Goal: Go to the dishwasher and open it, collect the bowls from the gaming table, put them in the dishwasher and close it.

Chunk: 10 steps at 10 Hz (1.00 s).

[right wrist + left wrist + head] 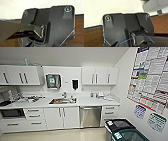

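Observation:
The dishwasher stands shut under the white counter, right of the sink cabinet, its brushed steel front facing me with a bar handle along its top edge. It lies ahead of me across a stretch of pale floor. The bowls and the gaming table are out of view. Both wrist views look past the robot's dark plate at the pale floor, a dark edging strip and brown floor.
A white counter with a sink and faucet runs along the far wall, with white cabinets and drawers below and wall cabinets above. A built-in microwave sits low left. Two lidded bins stand at near right by a poster wall.

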Motion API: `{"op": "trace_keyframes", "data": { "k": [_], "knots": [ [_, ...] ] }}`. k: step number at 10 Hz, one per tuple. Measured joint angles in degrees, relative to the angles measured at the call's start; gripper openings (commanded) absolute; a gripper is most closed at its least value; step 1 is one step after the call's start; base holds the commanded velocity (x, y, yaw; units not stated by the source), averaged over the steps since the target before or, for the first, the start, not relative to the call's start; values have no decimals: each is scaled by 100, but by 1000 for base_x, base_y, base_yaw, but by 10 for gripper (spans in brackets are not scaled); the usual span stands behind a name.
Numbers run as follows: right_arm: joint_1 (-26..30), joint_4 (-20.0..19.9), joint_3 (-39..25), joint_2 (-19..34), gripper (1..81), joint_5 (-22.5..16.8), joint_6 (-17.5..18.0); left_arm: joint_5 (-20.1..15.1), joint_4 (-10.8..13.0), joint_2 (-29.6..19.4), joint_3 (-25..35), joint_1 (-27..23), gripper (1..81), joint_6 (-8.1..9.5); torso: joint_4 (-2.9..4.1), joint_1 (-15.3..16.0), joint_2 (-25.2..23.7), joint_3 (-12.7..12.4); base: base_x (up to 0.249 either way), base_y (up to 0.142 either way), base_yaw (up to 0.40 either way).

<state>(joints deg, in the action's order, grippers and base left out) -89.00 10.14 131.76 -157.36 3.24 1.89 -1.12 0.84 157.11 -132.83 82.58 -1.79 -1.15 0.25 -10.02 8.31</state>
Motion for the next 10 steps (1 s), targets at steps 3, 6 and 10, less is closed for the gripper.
{"op": "trace_keyframes", "data": {
  "k": [3,6,10],
  "knots": [
    [-9,0,-2,2,811,-11,-13,5,0,-13,0,-6,811,0,0,-2,0,0,95,0,0],
    [78,0,13,20,811,23,-18,35,0,24,20,-55,811,0,0,2,5,2,100,0,0],
    [13,0,5,5,811,-2,-18,11,0,16,5,-20,811,0,0,-2,2,2,100,0,0]
  ]
}}
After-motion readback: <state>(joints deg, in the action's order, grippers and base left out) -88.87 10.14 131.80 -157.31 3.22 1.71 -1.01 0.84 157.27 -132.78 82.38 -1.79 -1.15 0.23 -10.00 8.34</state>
